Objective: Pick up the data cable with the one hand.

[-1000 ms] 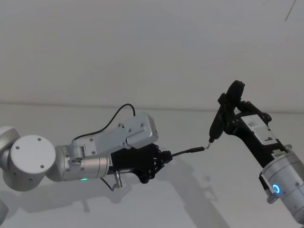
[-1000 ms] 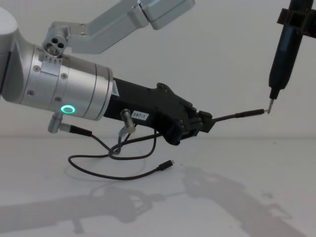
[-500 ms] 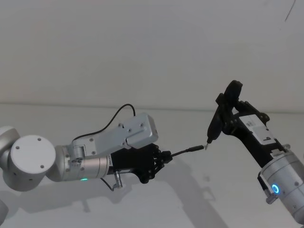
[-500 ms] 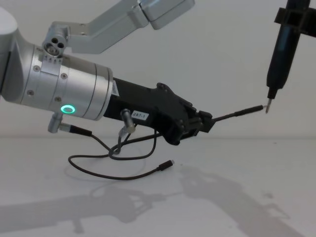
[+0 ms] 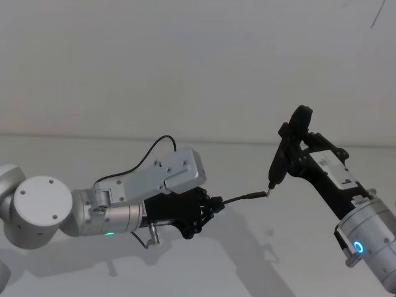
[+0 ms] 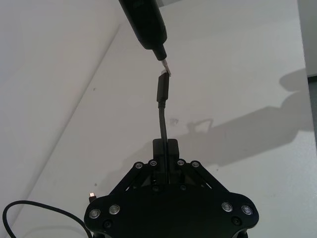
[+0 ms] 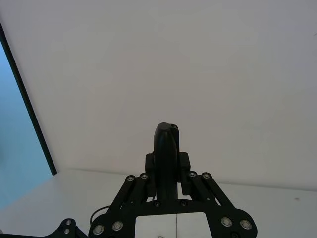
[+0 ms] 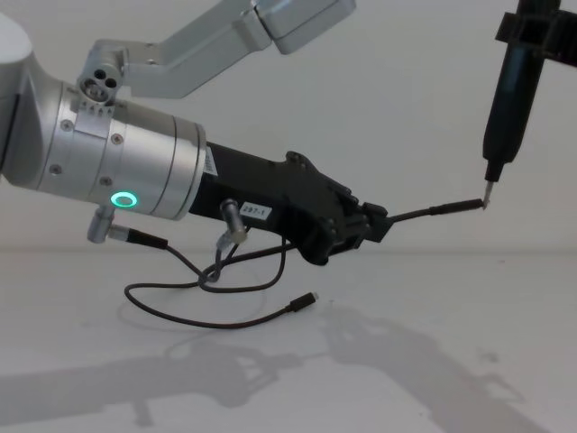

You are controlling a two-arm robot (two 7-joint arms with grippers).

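My left gripper, black and angular on a silver cylinder with a green ring light, is shut on the data cable a short way behind its slim stiff plug. That plug juts out toward the right, held above the table. The rest of the black cord hangs down and loops on the white table, ending in a small flat plug. My right gripper is shut on a narrow black upright tool. The tool's thin metal tip is right at the plug's end.
A white table and a plain white wall lie behind both arms. A black cable with metal screw connectors hangs under the left wrist. A blue panel shows at the edge of the right wrist view.
The right gripper and its black tool have drifted slightly left, keeping the metal tip at the plug's end. The left gripper and the cable have not moved.
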